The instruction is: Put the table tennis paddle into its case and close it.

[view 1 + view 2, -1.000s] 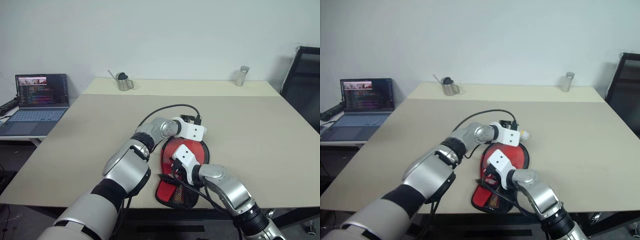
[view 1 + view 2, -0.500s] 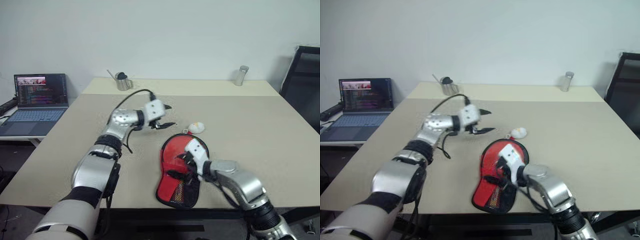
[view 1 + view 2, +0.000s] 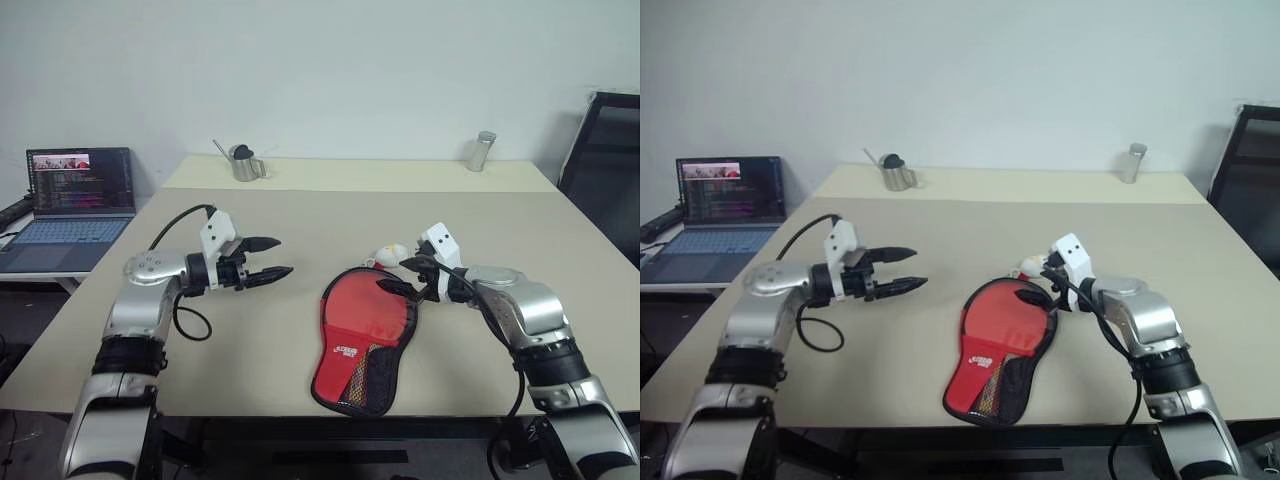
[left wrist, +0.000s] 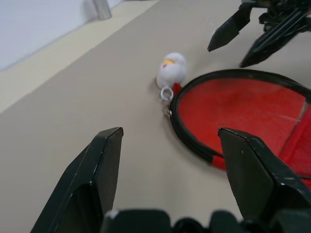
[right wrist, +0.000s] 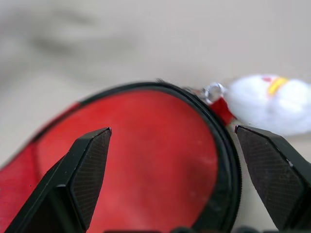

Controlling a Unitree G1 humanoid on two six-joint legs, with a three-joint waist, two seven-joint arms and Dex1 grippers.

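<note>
One paddle-shaped case (image 3: 362, 338) lies flat on the beige table (image 3: 520, 240), near the front edge, red side up with a white logo, black zipper edging round the rim and a black mesh pocket at its narrow end toward the robot. A small white-and-yellow charm (image 3: 392, 254) rests on the table just beyond the round end, joined to it by a metal ring. The paddle itself cannot be told apart from the case.

The left gripper (image 3: 276, 258) hangs above bare tabletop well left of the case, fingers spread and holding nothing. The right gripper (image 3: 404, 277) hovers over the case's round end, near the charm, fingers wide apart and empty.

Bare table surrounds the case on the left, right and far sides. At the far edge stand a metal cup (image 3: 245, 163) and a metal cylinder (image 3: 483, 151). An open laptop (image 3: 75, 205) sits on a lower desk to the left; a black chair (image 3: 605, 170) stands at the right before a white wall.
</note>
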